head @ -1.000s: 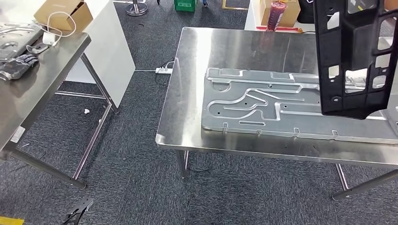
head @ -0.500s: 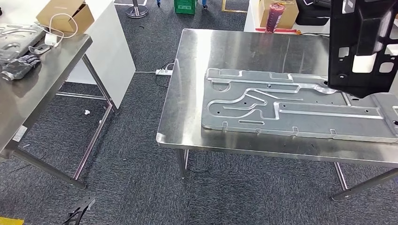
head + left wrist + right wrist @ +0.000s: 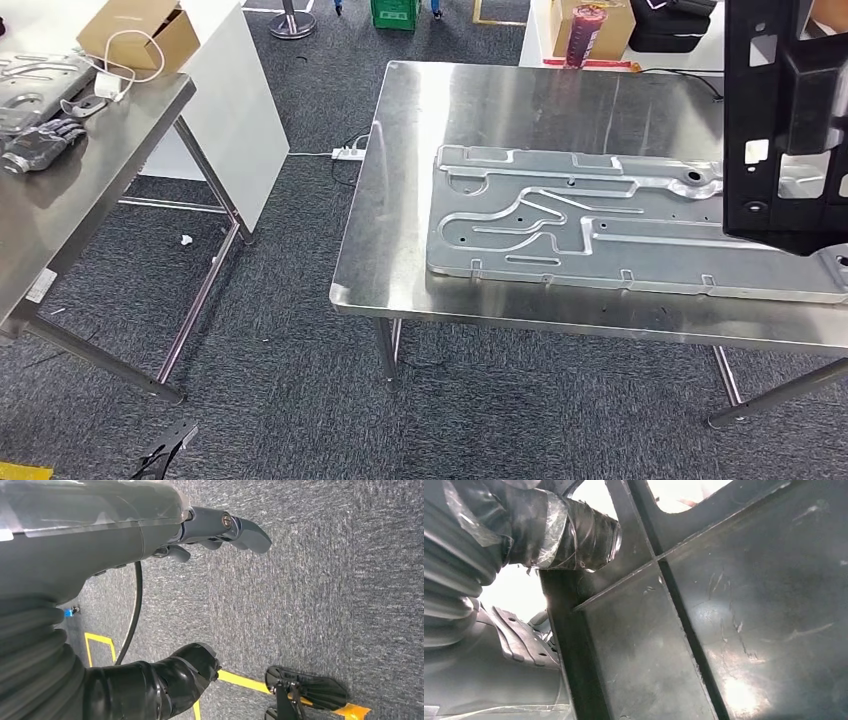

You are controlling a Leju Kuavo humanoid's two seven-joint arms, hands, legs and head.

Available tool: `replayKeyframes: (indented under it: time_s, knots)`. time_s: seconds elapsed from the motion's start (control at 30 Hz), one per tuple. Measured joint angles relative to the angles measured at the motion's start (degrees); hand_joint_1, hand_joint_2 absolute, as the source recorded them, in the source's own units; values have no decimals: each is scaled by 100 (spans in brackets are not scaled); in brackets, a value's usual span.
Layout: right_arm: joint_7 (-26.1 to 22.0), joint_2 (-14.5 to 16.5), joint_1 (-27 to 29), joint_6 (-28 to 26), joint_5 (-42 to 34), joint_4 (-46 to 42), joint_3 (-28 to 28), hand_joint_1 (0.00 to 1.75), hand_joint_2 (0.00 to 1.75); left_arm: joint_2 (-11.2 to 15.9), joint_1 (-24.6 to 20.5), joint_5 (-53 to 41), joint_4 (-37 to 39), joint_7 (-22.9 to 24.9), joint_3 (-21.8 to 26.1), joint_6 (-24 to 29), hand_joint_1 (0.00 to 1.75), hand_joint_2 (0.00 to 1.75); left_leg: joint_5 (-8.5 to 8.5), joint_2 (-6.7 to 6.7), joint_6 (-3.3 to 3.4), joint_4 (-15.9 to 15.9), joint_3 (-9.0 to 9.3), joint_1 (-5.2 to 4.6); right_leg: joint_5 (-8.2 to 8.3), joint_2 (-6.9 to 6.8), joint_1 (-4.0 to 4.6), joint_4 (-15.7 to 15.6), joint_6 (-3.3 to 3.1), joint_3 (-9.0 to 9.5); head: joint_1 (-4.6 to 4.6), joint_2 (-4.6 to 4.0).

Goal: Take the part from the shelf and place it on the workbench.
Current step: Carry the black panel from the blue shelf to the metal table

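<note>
A large black plastic part (image 3: 790, 120) with cut-out openings hangs upright at the right edge of the head view, above the right end of the steel workbench (image 3: 480, 100). Its lower edge hovers just over a stamped grey metal sheet (image 3: 600, 225) lying flat on the bench. In the right wrist view my right hand (image 3: 549, 535), with its taped thumb, grips a rib of the black part (image 3: 734, 610). My left hand (image 3: 200, 595) hangs over the grey carpet, fingers apart, holding nothing.
A second steel table (image 3: 90, 180) stands at the left with a cardboard box (image 3: 135, 30), a cable and a dark glove (image 3: 40, 135). A white cabinet (image 3: 240, 90) and a power strip (image 3: 348, 151) lie between the tables. Boxes stand behind the bench.
The black part has shifted rightward in the head view over the last second. It rose a little, then came back down towards the metal sheet.
</note>
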Motion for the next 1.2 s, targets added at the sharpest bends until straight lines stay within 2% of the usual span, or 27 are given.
replayKeyframes:
  time_s: [0.33, 1.2]
  knots:
    - [-4, -5, 54, -56, 0, 314, 60, 175, 175, 0, 5, 93, 0, 57, -27, -41, 0, 175, 0, 0, 0, 0, -2, 0, 0, 0, -1, 3, 0, 0, 0, 0]
    - [-7, -4, 70, -98, 1, 439, 63, 175, 175, 0, 8, 108, 0, 62, -81, -44, 0, 175, 0, 0, 0, 2, -6, 0, 0, 0, -1, 4, 0, -3, 0, 0]
